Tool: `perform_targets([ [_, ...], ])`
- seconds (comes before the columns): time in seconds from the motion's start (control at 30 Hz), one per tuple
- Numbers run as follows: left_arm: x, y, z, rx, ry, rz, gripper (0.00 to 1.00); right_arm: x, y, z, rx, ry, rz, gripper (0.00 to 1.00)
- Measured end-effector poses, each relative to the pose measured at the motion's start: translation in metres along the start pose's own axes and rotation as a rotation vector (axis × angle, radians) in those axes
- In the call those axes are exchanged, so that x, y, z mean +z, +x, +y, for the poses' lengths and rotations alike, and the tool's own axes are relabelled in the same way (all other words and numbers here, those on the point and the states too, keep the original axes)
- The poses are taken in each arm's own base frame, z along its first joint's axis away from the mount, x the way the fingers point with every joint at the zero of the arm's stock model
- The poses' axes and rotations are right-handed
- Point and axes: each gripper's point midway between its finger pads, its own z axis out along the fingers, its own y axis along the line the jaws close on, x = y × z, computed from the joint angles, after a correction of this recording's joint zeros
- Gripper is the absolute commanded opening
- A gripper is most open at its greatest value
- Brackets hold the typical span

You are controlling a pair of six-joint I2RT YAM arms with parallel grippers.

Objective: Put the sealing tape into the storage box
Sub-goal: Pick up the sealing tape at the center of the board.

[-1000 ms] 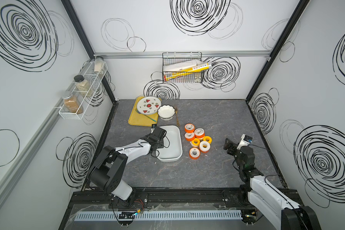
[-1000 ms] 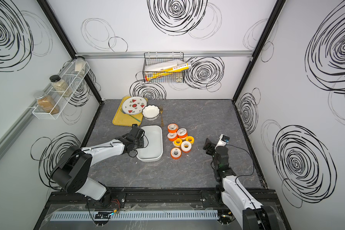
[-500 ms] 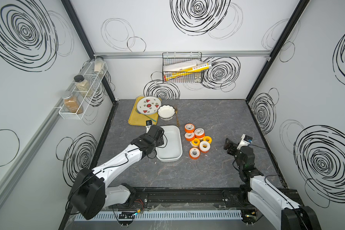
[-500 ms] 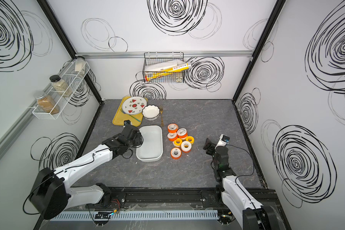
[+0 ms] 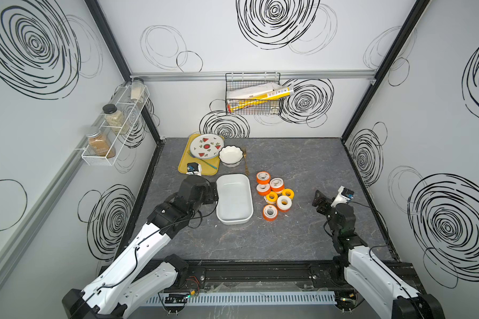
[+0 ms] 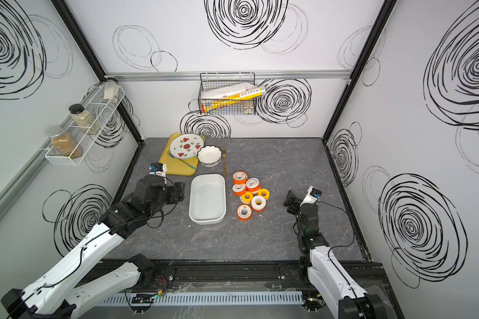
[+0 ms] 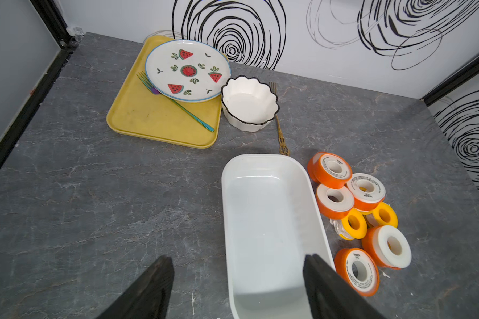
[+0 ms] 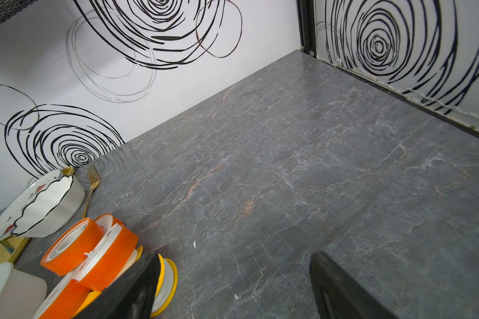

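Left wrist view: storage box point(image 7: 271, 221) near end lies between the spread, empty left jaws.

My stereo head hangs high above the front edge and looks steeply down toward the back wall point(image 5: 260, 55). It sits far enough off that both top views take in the whole grey table point(image 5: 302, 165), differing only by a slight sideways shift. My left wrist camera sits low and close, facing the back wall past the left gripper point(image 7: 236, 256), over the storage box point(image 7: 263, 221), the sealing tape point(image 7: 343, 176) and the yellow tray point(image 7: 138, 116). My right wrist camera rides lower still, skimming the table toward its far right corner. It shares the tape spools and the fluted bowl point(image 8: 53, 201) with the left wrist view.
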Motion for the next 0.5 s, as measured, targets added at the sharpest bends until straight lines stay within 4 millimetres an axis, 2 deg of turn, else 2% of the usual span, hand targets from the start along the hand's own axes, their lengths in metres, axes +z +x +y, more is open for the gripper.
perform_targets([
  [0.17, 0.005, 0.010, 0.012, 0.020, -0.033, 0.022, 0.80, 0.000, 0.004, 0.002, -0.010, -0.005, 0.017, 0.83],
  [0.27, 0.008, 0.011, 0.021, 0.011, -0.056, 0.027, 0.80, 0.003, 0.011, 0.011, -0.039, -0.024, 0.063, 0.82],
  [0.33, 0.009, 0.010, 0.026, 0.001, -0.067, 0.028, 0.81, 0.006, 0.011, 0.025, -0.071, -0.046, 0.102, 0.82],
  [0.5, 0.012, 0.009, 0.031, -0.007, -0.073, 0.034, 0.80, 0.016, -0.001, 0.088, -0.170, -0.158, 0.160, 0.85],
])
